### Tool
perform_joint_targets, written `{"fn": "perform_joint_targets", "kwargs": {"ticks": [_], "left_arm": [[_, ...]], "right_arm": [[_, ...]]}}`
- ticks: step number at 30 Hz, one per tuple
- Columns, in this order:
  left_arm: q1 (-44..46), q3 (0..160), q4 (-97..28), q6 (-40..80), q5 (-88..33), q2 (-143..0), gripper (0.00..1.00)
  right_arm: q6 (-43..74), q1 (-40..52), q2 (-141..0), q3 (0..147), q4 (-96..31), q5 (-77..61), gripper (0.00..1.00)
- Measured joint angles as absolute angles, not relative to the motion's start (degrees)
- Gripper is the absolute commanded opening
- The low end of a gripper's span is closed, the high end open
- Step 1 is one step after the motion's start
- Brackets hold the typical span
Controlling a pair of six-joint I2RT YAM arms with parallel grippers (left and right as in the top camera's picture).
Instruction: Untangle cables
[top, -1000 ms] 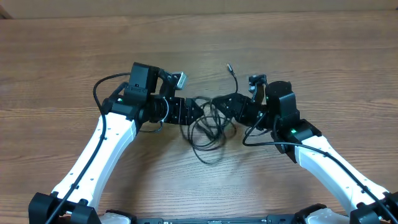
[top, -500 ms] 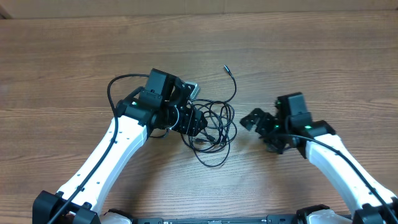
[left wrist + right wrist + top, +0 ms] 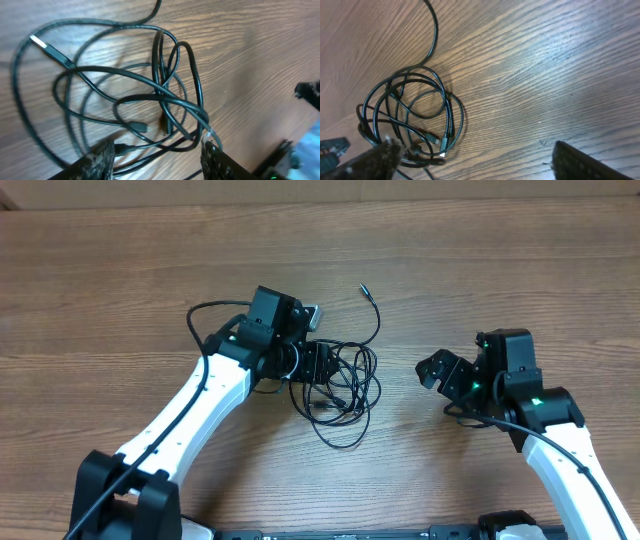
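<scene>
Extends the left arm [image 3: 190, 420] diagonally from the near left edge toward the middle of the counter [image 3: 100, 260], wrist turned to the right and tipped down over the cables [image 3: 345, 390]. Holds the left jaws about half open. In the left wrist view, shows both left fingers [image 3: 97, 162] at the bottom edge, apart and clamping nothing, with several strands of the cables [image 3: 165, 100] lying on the wood between and just ahead of them. Cannot tell whether either finger touches a strand.

Has the cables lying as one knotted heap of thin black loops at mid-counter, directly under and to the right of the left wrist. Sends one loose strand up and away to a small plug end [image 3: 363, 287] on bare wood, and trails a wider loop toward the near edge. Shows a silver-tipped plug [image 3: 42, 44] at the upper left of the left wrist view, on the outer rim of the loops.

Angles the right arm [image 3: 560, 440] up and inward from the near right corner, wrist pointing left toward the heap yet well apart from it, with bare counter between. Holds the right jaws open as well. Shows the right fingers [image 3: 585, 162] at the two lower corners of the right wrist view, far apart, with only wood grain between them and the cables [image 3: 449, 120] off to the left side of that view.
</scene>
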State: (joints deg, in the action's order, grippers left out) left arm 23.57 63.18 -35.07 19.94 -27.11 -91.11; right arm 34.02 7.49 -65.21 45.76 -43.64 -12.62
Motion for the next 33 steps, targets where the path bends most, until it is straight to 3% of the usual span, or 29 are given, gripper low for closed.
{"fn": "perform_joint_targets", "kwargs": {"ticks": [5, 14, 20, 23, 27, 33], "left_arm": [[24.03, 63.18, -34.52, 21.47, -27.79, -94.15, 0.53], [24.36, 63.09, -28.97, 11.09, -20.58, -97.82, 0.57], [25.54, 63.09, -25.12, 7.88, -20.05, -101.49, 0.52], [26.65, 63.07, -23.73, 7.07, -20.95, -103.35, 0.36], [27.42, 63.09, -21.12, 6.85, -21.45, -103.74, 0.08], [27.07, 66.59, -26.83, 6.63, -22.11, -103.61, 0.04]], "right_arm": [[33.32, 7.49, -65.14, 45.76, -43.77, -12.45, 0.90], [33.01, 7.49, -65.14, 45.76, -43.79, -12.43, 0.89], [32.99, 7.49, -65.14, 45.76, -44.07, -12.45, 0.89], [32.99, 7.49, -65.14, 45.76, -44.12, -12.45, 0.89], [32.99, 7.49, -65.14, 45.76, -44.16, -12.40, 0.89], [32.99, 7.49, -65.14, 45.76, -44.10, -12.43, 0.90]]}}
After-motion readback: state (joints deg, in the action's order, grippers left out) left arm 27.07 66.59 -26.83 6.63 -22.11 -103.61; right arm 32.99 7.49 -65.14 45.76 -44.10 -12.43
